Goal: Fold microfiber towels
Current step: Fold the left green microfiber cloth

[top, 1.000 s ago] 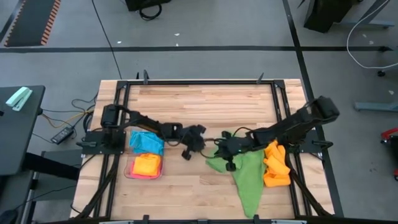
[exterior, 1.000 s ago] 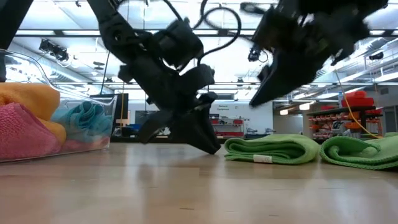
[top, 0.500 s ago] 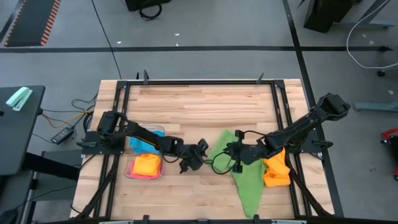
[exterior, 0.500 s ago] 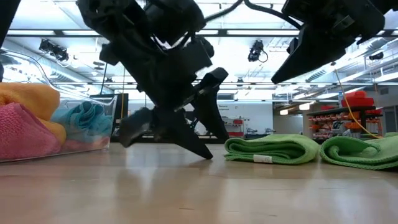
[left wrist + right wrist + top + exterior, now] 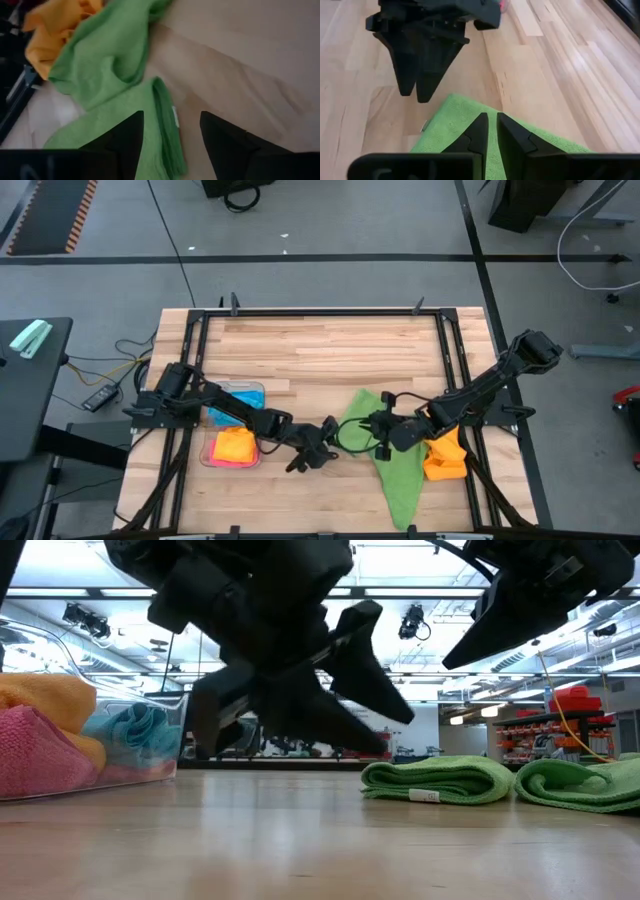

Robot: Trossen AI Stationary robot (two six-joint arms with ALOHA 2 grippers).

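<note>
Both arms are reaching in over the wooden tabletop, nose to nose near the front middle. The left gripper hangs just above the wood, fingers spread apart with nothing between them; from its own wrist camera you can see the two dark fingers framing a folded edge of the green towel, which lies beyond them and untouched. From table height that gripper fills the middle of the view, a dark mass clear of the surface.

The right gripper sits over the green towel, fingers drawn nearly together with only a thin gap. Nothing shows between the tips, and I can't tell whether they pinch any cloth underneath. Its wrist camera looks straight across at the left gripper hanging over bare wood just past the towel's edge.

The green towel runs from the middle of the tabletop down toward the front edge, wide at the top and narrowing to a point. Seen low, it sits in two soft folded mounds. Just beside it on the right, touching it, is a crumpled orange towel.

Over on the left, a clear plastic tray holds another orange towel with a bit of pink showing, and a sky-blue towel lies bunched at the tray's far end.
</note>
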